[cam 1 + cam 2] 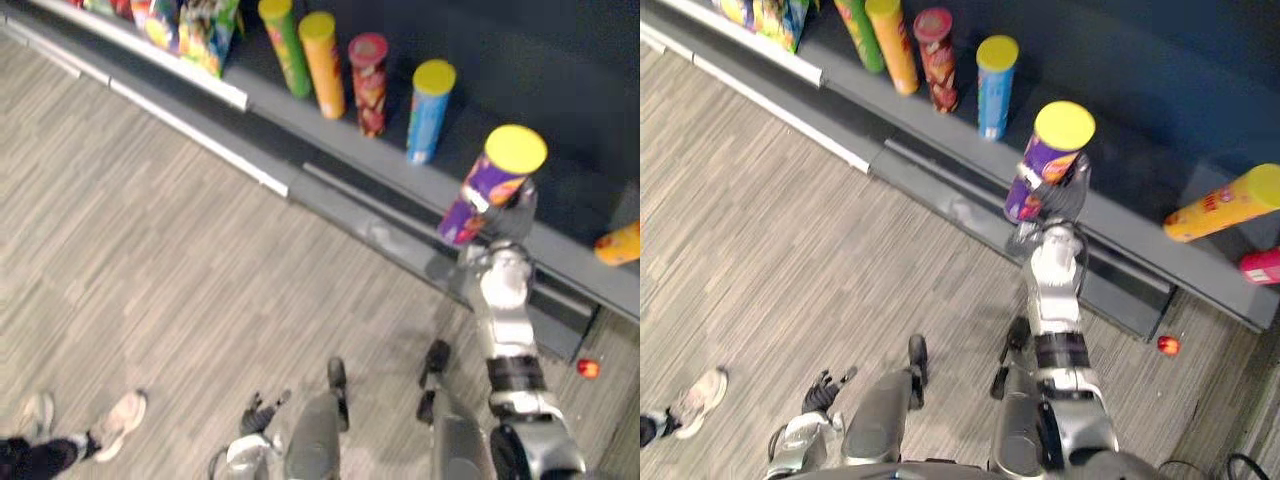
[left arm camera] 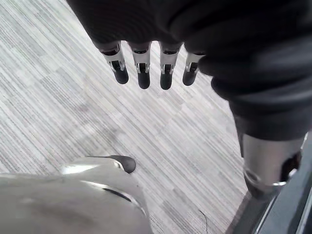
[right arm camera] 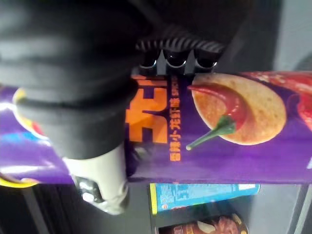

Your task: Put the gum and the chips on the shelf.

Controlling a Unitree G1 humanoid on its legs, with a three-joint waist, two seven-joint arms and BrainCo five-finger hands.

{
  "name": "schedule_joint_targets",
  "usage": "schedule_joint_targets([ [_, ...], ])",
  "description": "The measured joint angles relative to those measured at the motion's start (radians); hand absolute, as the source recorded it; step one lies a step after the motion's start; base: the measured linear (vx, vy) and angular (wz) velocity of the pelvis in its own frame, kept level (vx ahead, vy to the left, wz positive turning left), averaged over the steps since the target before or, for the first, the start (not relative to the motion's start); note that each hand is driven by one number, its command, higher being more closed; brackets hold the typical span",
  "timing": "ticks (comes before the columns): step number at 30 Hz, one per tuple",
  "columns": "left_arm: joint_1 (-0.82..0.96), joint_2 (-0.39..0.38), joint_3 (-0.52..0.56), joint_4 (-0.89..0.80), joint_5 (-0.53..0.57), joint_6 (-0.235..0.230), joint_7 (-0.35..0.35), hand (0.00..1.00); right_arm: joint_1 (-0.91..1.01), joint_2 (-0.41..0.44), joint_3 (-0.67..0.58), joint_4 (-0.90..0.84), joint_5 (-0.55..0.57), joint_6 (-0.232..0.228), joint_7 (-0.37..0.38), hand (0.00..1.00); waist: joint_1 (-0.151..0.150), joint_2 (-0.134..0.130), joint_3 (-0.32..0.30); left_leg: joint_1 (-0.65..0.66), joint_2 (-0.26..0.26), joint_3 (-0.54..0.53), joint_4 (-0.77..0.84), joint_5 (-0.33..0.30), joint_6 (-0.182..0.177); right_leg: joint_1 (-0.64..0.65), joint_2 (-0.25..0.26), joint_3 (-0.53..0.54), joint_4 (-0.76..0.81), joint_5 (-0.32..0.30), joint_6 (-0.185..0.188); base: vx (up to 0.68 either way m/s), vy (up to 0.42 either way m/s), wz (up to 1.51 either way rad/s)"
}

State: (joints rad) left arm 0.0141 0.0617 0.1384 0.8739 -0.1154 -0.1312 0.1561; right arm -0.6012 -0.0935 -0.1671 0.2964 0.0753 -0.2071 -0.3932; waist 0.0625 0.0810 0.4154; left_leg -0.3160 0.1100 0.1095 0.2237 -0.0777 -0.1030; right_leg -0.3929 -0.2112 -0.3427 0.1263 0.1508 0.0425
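Purple chips can (image 1: 1048,165), yellow lid (image 1: 1064,125): in the right hand (image 1: 1072,190), fingers and thumb wrapped round the mid-body. The right wrist view confirms a full grip across the label. The can is about upright, base near the front edge of the grey shelf (image 1: 1140,240). Cannot tell whether the base touches the board yet.

Open stretch of shelf lies between the upright blue can (image 1: 995,85) and an orange can standing upright. That looks the place for it.

Judgement on the step:
- keep the can upright while lowering
- carry the base well in from the lip
- let go only once the board takes the weight
- draw the hand straight back, so the fingers don't drag the can over

Left hand (image 1: 823,390) hangs low over the floor, fingers loose and straight, holding nothing.

Small red object (image 1: 1168,345) on the floor by the shelf foot. Possibly the gum; too small to tell.
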Motion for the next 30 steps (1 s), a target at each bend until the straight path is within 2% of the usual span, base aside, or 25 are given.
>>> schedule_joint_targets([
  [6, -0.02, -0.002, -0.087, -0.109, -0.043, -0.034, 0.015, 0.0, -0.165, -0.069, -0.109, 0.041, -0.002, 0.02, -0.109, 1.0, 0.024, 0.03, 0.047, -0.095, -0.018, -0.018, 0.033, 0.011, 0.011, -0.088, -0.032, -0.004, 0.041, -0.002, -0.001, -0.06, 0.007, 0.11],
  [11, -0.029, -0.009, -0.117, -0.159, -0.079, -0.036, 0.023, 0.0, -0.236, -0.111, -0.159, 0.061, -0.023, 0.025, -0.164, 1.0, 0.029, 0.035, 0.053, -0.156, -0.025, -0.03, 0.047, 0.022, 0.011, -0.162, -0.056, -0.005, 0.1, -0.018, -0.011, 0.01, -0.013, 0.08],
  [20, -0.035, -0.033, -0.13, -0.215, -0.112, -0.044, 0.035, 0.0, -0.319, -0.151, -0.208, 0.046, -0.027, 0.027, -0.215, 1.0, 0.036, 0.046, 0.058, -0.202, -0.026, -0.035, 0.06, 0.027, 0.004, -0.255, -0.087, -0.002, 0.235, -0.085, -0.027, 0.04, -0.044, 0.06],
  [24, -0.052, -0.063, -0.13, -0.218, -0.119, -0.044, 0.036, 0.0, -0.321, -0.186, -0.22, 0.02, -0.027, 0.026, -0.234, 1.0, 0.05, 0.048, 0.058, -0.212, -0.025, -0.034, 0.059, 0.03, -0.001, -0.283, -0.093, 0.001, 0.275, -0.107, -0.035, 0.05, -0.039, 0.03],
  [30, -0.053, -0.068, -0.13, -0.243, -0.121, -0.045, 0.036, 0.0, -0.336, -0.185, -0.221, 0.009, -0.027, 0.026, -0.242, 1.0, 0.051, 0.051, 0.057, -0.231, -0.026, -0.034, 0.056, 0.037, -0.01, -0.326, -0.106, 0.004, 0.326, -0.138, -0.04, 0.05, -0.036, 0.04],
])
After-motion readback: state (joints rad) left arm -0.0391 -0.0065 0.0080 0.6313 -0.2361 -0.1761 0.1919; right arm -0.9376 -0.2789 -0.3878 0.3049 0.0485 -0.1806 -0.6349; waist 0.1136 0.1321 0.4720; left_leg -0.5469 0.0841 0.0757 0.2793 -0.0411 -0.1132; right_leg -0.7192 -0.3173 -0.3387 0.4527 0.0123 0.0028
